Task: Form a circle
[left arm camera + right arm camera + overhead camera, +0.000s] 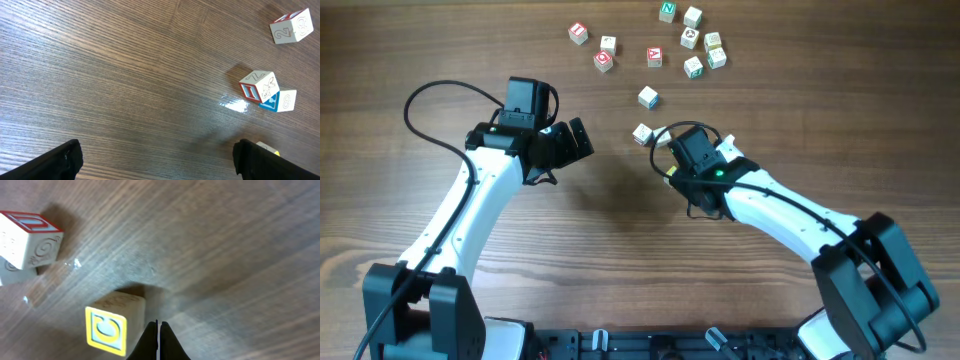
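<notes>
Two grippers sat on your side of the table (620,225). You had the left gripper (578,142) spread wide over bare wood, holding nothing. The right gripper (689,183) was pinched fully shut and empty, its tip just beside a yellow-faced block (112,325). Just past that lay two blocks pressed together. Farther still, ten more blocks (689,38) were scattered loosely near the far edge, with no ring formed yet.

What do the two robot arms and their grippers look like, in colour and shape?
The left arm and right arm have white links, black joints and thin black cables. The left gripper and right gripper have black fingers. A green light shows on the right arm.
</notes>
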